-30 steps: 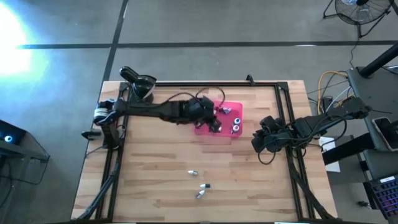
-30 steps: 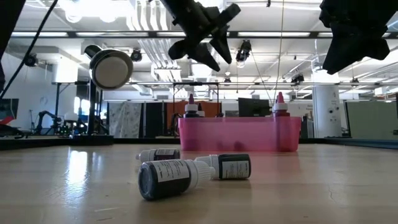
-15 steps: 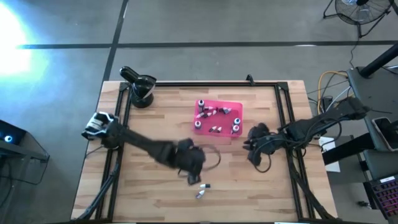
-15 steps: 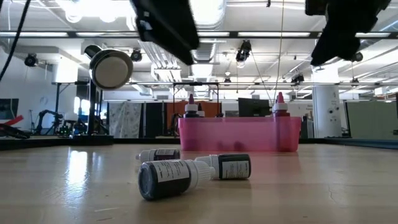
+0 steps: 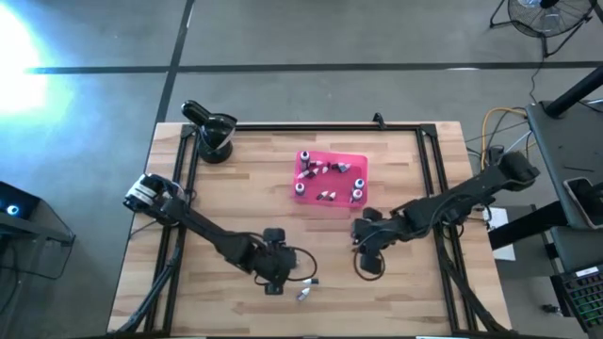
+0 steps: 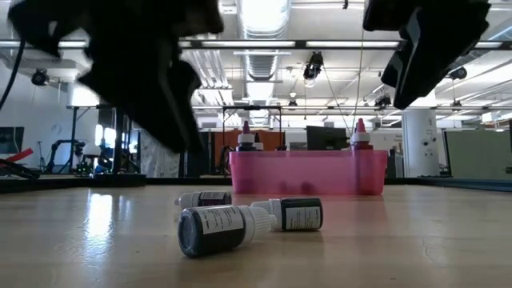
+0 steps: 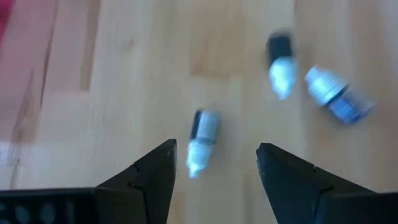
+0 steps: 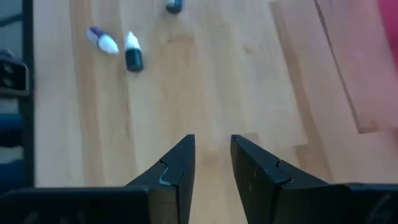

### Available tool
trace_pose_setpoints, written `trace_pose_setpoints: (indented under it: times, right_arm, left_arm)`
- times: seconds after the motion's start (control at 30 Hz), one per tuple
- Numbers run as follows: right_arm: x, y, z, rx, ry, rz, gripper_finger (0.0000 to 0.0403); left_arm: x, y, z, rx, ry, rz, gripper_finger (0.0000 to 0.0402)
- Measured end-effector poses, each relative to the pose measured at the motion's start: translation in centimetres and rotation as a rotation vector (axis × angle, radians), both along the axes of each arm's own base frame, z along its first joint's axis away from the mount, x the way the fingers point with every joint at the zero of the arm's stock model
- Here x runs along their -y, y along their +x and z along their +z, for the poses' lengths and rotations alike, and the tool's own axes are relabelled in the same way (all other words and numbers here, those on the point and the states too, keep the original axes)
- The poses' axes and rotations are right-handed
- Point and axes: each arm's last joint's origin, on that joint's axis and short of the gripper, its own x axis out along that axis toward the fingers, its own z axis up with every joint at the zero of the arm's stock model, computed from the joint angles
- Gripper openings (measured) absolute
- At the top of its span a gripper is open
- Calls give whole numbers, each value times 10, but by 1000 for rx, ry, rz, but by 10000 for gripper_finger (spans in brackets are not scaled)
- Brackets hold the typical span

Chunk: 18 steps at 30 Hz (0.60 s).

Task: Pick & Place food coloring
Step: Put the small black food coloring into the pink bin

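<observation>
Still loose on the worktop [image 5: 236, 207] are three little food coloring bottles, lying on their sides in the near middle, well apart from the pink tray [image 5: 329, 175] where the other bottles already sit. From the low view they show as a dark bottle [image 6: 216, 230] nearest the camera, a second bottle [image 6: 290, 214] just behind it and a third [image 6: 204, 198] farther back.

Closest to them is the left end effector [image 7: 214, 163], hanging directly above the cluster, its fingers about half open and holding nothing. In its wrist view one bottle [image 7: 200, 142] lies just ahead of the gap between the fingers, with its long axis running nearly in line with the reach, white tip toward the wrist. That looks like the one it will take. With the bottle lying lengthwise in the gap, the fingers would close across its narrow sides, which seems a fair grip if the arm comes straight down. The other two, one dark-bodied [image 7: 280, 65] and one bluish [image 7: 339, 99], lie off to one side, farther out.

Meanwhile the right end effector [image 8: 212, 159] hovers over bare wood between the tray and the loose bottles, fingers parted only a little and empty, and clearly the farther of the two.
</observation>
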Motion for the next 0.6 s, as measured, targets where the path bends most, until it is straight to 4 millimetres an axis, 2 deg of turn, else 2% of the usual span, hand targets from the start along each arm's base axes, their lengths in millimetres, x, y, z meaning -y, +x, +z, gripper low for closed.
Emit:
trace_pose_setpoints:
  times: [0.27, 0.47, 0.6]
  right_arm:
    - [-7, 19, 5, 0, 37, -91, 96]
    - [-14, 36, 7, -11, 80, -160, 96]
    - [-19, 47, 4, -27, 85, -176, 96]
  left_arm:
    - [-18, -10, -37, 11, 45, -37, 197]
    - [-21, -13, -47, 22, -10, -116, 196]
    - [-20, -13, -49, 38, -11, -146, 175]
